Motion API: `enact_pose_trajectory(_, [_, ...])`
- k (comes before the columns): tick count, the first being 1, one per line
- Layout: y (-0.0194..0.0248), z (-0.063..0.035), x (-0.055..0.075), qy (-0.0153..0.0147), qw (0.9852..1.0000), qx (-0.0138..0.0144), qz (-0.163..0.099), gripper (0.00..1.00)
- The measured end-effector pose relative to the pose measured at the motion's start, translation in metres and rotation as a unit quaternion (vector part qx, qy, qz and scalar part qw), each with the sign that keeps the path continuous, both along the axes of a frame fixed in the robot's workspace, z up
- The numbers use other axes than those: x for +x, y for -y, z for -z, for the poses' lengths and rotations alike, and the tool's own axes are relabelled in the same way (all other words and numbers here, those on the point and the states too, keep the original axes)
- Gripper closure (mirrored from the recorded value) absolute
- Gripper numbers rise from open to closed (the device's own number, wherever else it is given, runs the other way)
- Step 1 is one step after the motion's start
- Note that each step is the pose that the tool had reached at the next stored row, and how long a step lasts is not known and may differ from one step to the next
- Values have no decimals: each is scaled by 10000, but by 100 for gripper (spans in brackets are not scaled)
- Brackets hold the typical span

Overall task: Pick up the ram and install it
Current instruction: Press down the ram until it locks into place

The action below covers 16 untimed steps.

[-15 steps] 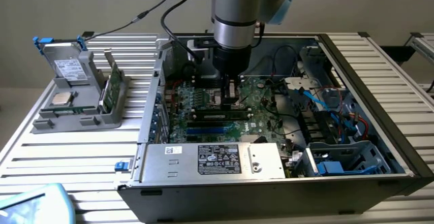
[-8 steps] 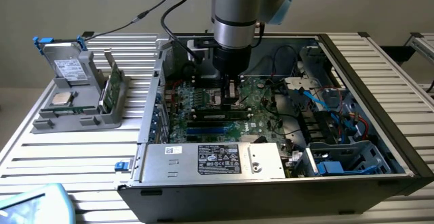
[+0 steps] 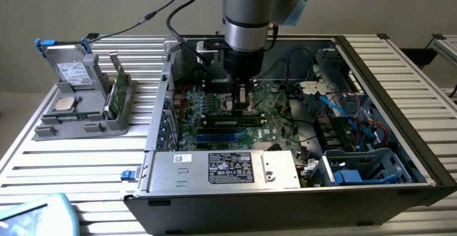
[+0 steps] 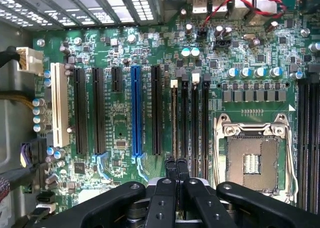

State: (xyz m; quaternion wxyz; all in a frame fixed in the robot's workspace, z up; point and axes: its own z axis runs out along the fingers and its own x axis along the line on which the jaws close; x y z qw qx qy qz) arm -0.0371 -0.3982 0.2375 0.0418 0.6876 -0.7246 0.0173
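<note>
Crowding the shut end effector [image 4: 175, 170]: motherboard slots [image 4: 192, 118], CPU socket [image 4: 251, 160].

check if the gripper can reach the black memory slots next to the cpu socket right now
Probably yes: the gripper hangs inside the open case right above the black memory slots, and no cable or card crosses between them.
</note>
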Motion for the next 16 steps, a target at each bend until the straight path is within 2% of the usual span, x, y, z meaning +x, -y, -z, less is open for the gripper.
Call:
enact_pose_trajectory(4, [0, 8, 0, 0, 9993, 1, 363, 89])
enact_pose_trajectory(8, [0, 15, 0, 1, 9974, 1, 727, 89])
enact_pose_trajectory(12, [0, 23, 0, 1, 9941, 1, 1088, 89])
enact_pose_trajectory(16, [0, 31, 0, 0, 9894, 1, 1451, 89])
